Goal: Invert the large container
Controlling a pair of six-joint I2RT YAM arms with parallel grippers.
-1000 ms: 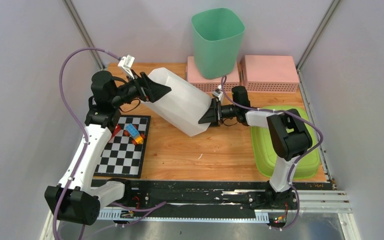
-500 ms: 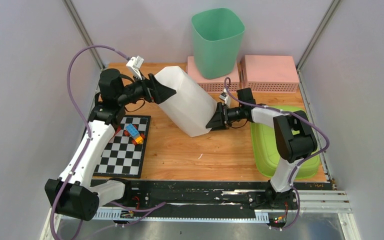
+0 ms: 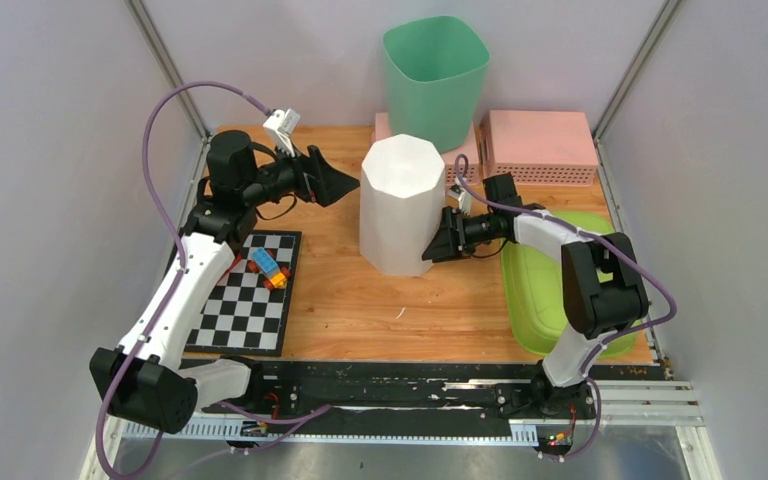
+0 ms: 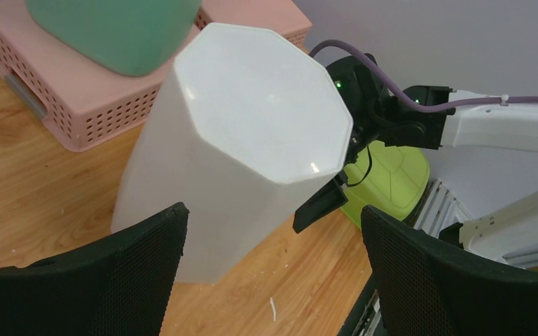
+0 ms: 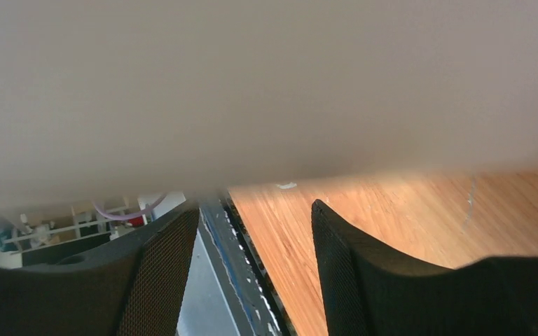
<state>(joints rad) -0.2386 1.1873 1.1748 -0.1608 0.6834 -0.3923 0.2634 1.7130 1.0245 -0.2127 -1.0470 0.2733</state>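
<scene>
- The large white octagonal plastic container (image 3: 400, 205) stands mouth-down, closed base up, at the middle of the top view on the wooden table (image 3: 360, 300).
- The left gripper (image 3: 348, 186), jaws spread wide and empty, hovers just beside its upper left. A careless swing could clip the tall wall and tip it.
- The right gripper (image 3: 434, 243), jaws half spread with nothing between them, sits against the lower right wall. Dragging on withdrawal could slide or topple the container toward the pink perforated baskets (image 3: 540, 140).

The right wrist view gives the large container (image 5: 266, 84) only as a blur, cut off above and at both sides. From above, its mouth is hidden against the table (image 3: 410, 320); the right gripper (image 3: 434, 246) perhaps touches its wall. The pieces (image 3: 268, 268) on the checkerboard (image 3: 240, 322) are toy building bricks.
</scene>
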